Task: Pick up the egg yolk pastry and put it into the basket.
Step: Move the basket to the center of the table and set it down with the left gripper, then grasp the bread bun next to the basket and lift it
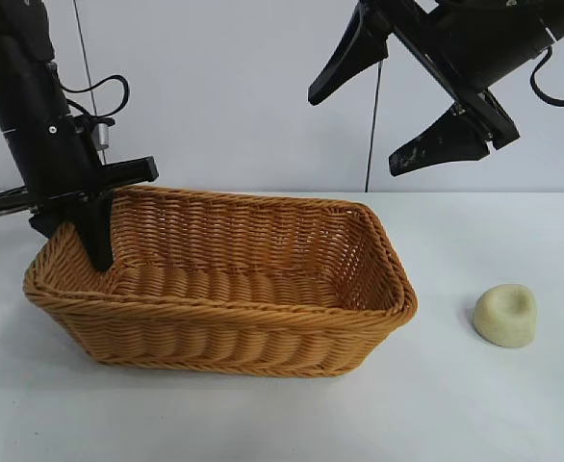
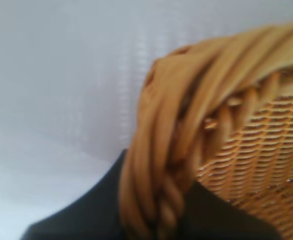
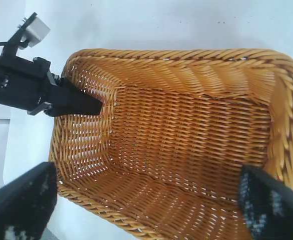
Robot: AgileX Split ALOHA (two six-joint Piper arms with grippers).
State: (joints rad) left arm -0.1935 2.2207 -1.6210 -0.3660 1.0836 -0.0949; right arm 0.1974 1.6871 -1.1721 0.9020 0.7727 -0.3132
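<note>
The egg yolk pastry [image 1: 505, 314], a small pale cream lump with a dent on top, lies on the white table to the right of the basket, clear of it. The orange-brown wicker basket [image 1: 215, 310] stands at mid-table and is empty. My left gripper [image 1: 91, 245] is shut on the basket's left rim; in the left wrist view the braided rim [image 2: 186, 125] runs between the black fingers [image 2: 86, 215]. My right gripper [image 1: 354, 135] is open and empty, high above the basket's right half. In the right wrist view it [image 3: 146, 205] looks down into the basket [image 3: 176, 57]. The pastry shows in neither wrist view.
The white table [image 1: 474, 414] extends in front of and to the right of the basket. A white wall stands behind. The left arm [image 3: 21, 87] shows in the right wrist view at the basket's end.
</note>
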